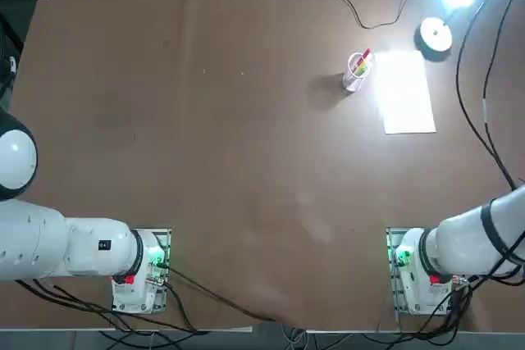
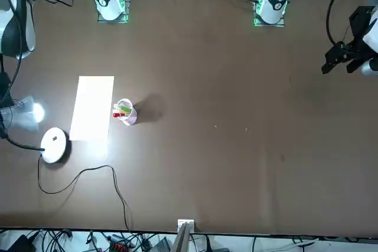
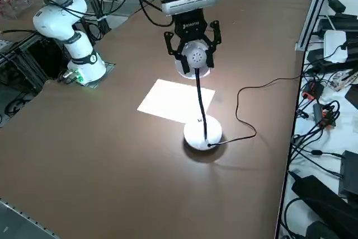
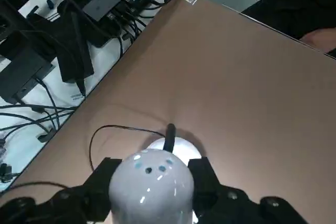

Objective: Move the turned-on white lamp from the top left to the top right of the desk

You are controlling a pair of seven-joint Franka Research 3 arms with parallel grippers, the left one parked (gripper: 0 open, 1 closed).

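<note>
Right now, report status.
Right pincer at lamp head, fingers either side. Lamp lit, base just above desk, top right. Paper, pen cup beside.

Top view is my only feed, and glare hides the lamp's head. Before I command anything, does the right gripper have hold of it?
Observer: Yes. In the right side view, the right gripper has its jaws closed on either side of the lamp head.
Operator: Is the base lifted?
Observer: Yes. That same view shows the disc base hanging just above the desk, with the neck rising to the gripped head.
Operator: Any cord trouble?
Observer: The wrist view shows the black cord lying in a slack loop on the desk behind the base, clear of the jaws.
</note>
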